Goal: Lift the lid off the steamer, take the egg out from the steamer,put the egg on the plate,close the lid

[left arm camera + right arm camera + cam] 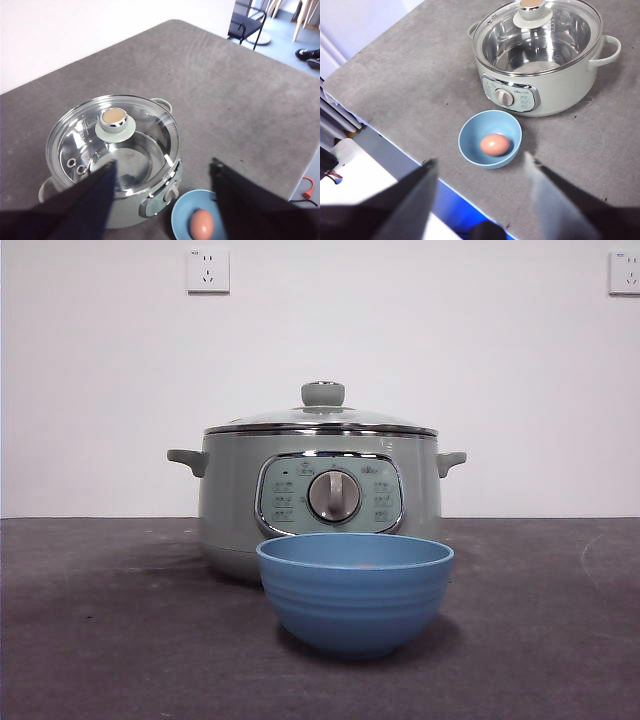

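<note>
Lid [322, 418] is seen seated on the steamer [230, 500], chrome rim flush all round and knob upright at the centre; the egg [495, 144] is seen lying in the plate [470, 145] (the deep blue bowl), which stands just in front of the control panel, close to the pot but apart from it. In the front view only a faint tan sliver is shown above the bowl's rim; both wrist views show the egg whole, resting at the bottom of the bowl, its long axis roughly level. By this layout every step of the task is judged done, and no further grasp is called for.

The left gripper [162, 187] is held high above the table with its jaws spread wide and nothing between them; taking the control panel as six o'clock on the pot, the bowl is placed at six, and the left gripper is set back from the pot, off to its front. The right gripper [480, 192] is likewise held open and empty, well back from the pot beyond the table's edge; the bowl lies between it and the steamer. Neither arm is seen in the front view.
</note>
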